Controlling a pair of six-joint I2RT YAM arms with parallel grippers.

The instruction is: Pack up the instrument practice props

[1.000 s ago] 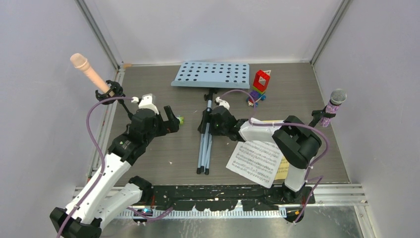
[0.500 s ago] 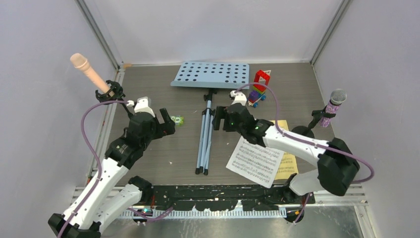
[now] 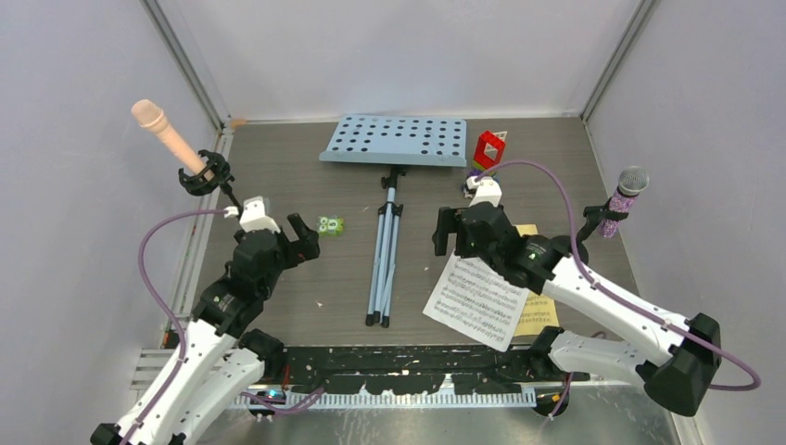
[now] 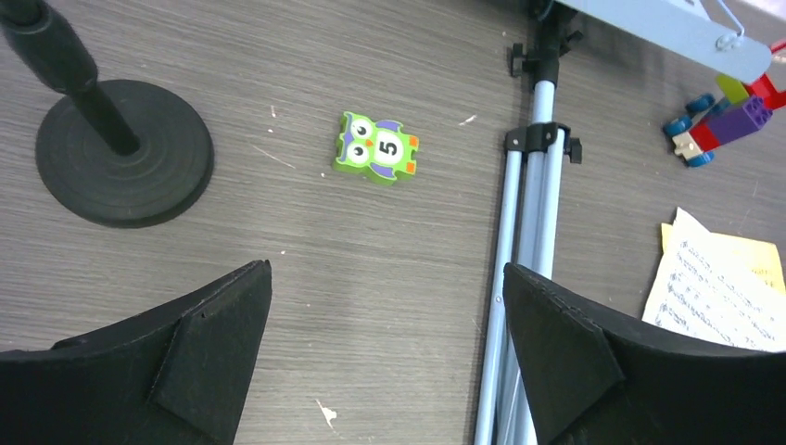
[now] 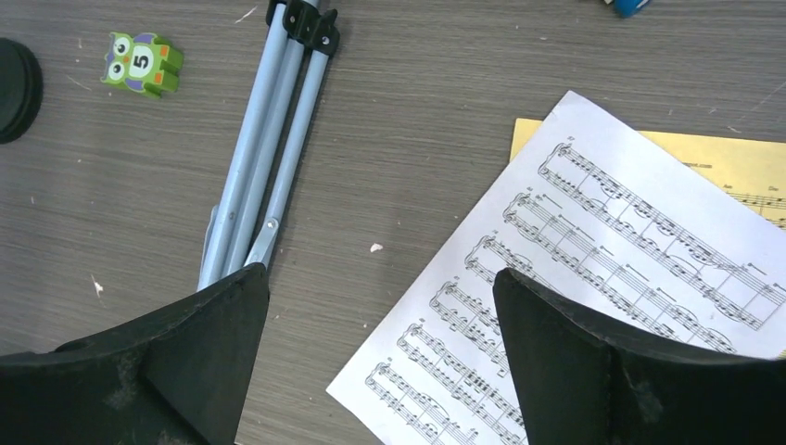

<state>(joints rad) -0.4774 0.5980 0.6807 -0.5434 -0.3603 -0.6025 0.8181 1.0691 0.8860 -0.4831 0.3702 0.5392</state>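
Observation:
The pale-blue music rack (image 3: pixel 394 139) lies flat at the back, its folded tripod legs (image 3: pixel 385 260) running toward me. A white score sheet (image 3: pixel 477 301) overlaps a yellow one (image 3: pixel 533 315) at the right. The peach dildo (image 3: pixel 162 130) stands in its black holder (image 3: pixel 206 174) at the far left, the purple microphone (image 3: pixel 623 199) at the right wall. My left gripper (image 3: pixel 306 239) is open left of the legs (image 4: pixel 519 278), holding nothing. My right gripper (image 3: pixel 450 232) is open above the white sheet's (image 5: pixel 593 278) left corner, legs (image 5: pixel 264 158) beside its left finger.
A small green owl block (image 3: pixel 329 224) lies between the left gripper and the legs. The colourful toy brick car (image 3: pixel 487 153) stands beside the rack's right end. The left holder's round base (image 4: pixel 125 162) sits far left. Walls close in three sides.
The right gripper has moved right, off the tripod legs, and opened wider, over the white sheet. The left arm has moved slightly left, uncovering the green block.

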